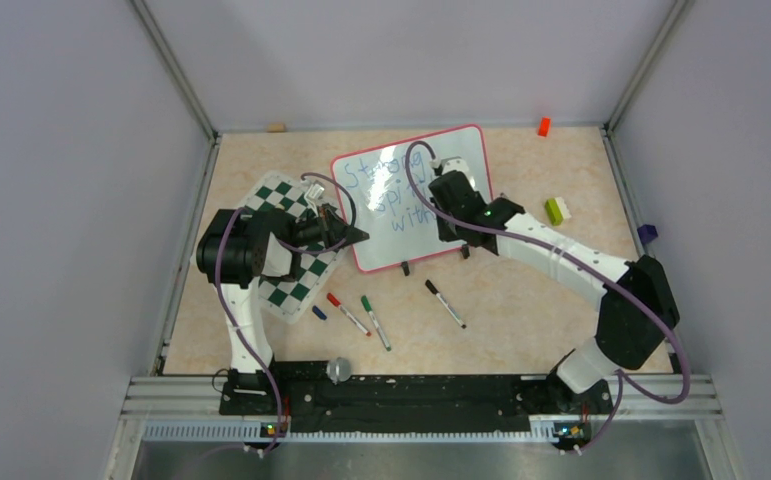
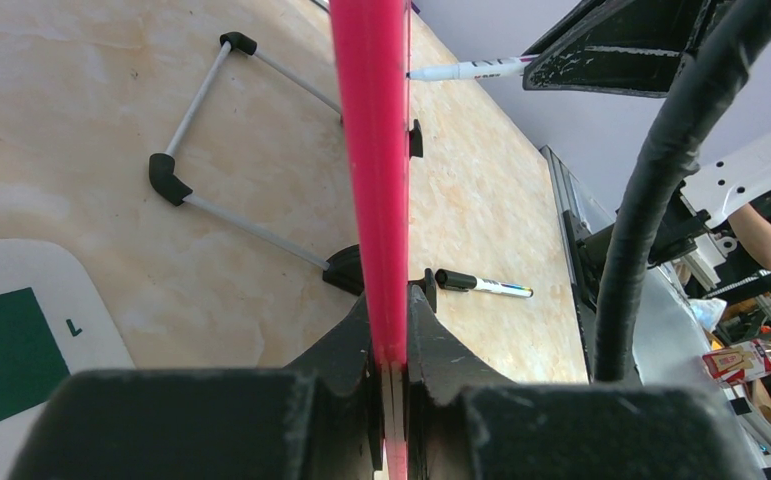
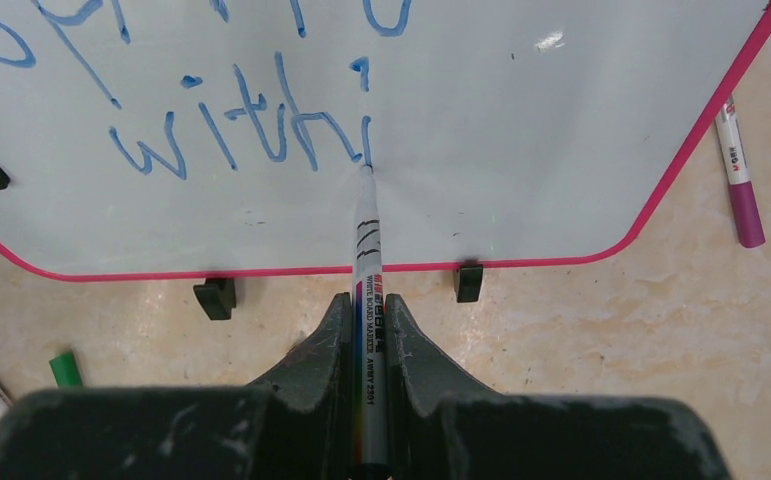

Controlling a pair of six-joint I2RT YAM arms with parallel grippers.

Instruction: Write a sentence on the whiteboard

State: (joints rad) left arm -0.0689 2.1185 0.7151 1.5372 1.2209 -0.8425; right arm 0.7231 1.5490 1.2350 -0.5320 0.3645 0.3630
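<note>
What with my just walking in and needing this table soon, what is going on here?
Writing on the whiteboard is under way. The left hand is clamped on its red frame, steadying it. The right hand grips a marker with its tip on the board, just after the blue word "with". The sentence so far runs to three lines.

You've got a checkered chess mat (image 1: 299,282) by the counter's left edge. Toward the near edge lie a red marker (image 1: 348,314), a green marker (image 1: 376,323) and a black marker (image 1: 445,304). An orange block (image 1: 543,126) sits in the far right corner, and a green-and-white block (image 1: 558,210) near the right edge.
</note>
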